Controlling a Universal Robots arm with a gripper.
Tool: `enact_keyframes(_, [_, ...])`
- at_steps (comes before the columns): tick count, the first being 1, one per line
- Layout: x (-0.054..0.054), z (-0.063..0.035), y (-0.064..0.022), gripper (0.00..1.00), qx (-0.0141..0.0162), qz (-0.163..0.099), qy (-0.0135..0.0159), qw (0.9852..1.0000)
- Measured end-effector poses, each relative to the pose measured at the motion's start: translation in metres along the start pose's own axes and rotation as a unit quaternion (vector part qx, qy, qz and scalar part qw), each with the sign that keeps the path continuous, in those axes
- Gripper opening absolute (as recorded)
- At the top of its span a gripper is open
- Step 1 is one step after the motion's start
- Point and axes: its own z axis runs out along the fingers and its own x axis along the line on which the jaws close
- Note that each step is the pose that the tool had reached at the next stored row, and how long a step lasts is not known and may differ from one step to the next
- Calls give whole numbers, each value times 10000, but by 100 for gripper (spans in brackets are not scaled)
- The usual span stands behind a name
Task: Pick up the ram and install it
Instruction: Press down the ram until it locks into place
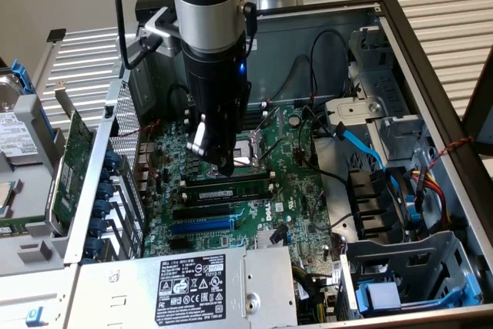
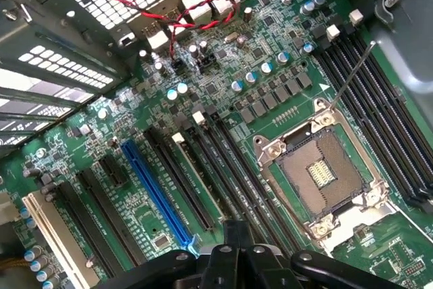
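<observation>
The ram (image 1: 231,188) is a thin green stick with dark chips. It stands on edge in a long slot of the motherboard (image 1: 300,190), just in front of the processor socket. In the wrist view the ram (image 2: 197,175) shows edge-on as a pale strip among the black slots. My gripper (image 1: 222,166) hangs straight down over the stick, its tip just above or touching the top edge near the middle of its length. The fingers (image 2: 237,231) are shut together with nothing between them.
The open processor socket (image 2: 321,170) lies beside the slots, with a blue slot (image 2: 155,191) further off. A labelled power-supply box (image 1: 192,283) stands at the case front. A green expansion card (image 1: 73,163) leans outside the case wall. Blue cables (image 1: 362,144) and drive bays crowd the exterior view's right.
</observation>
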Motion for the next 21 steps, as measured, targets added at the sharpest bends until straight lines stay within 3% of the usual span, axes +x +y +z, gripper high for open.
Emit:
enact_keyframes(6, [0, 2, 0, 11, 0, 387, 1, 9993])
enact_keyframes(11, [0, 3, 0, 11, 1, 704, 2, 9975])
enact_keyframes(16, [0, 5, 0, 11, 1, 1025, 3, 9947])
enact_keyframes(21, [0, 8, 0, 11, 0, 1352, 2, 9908])
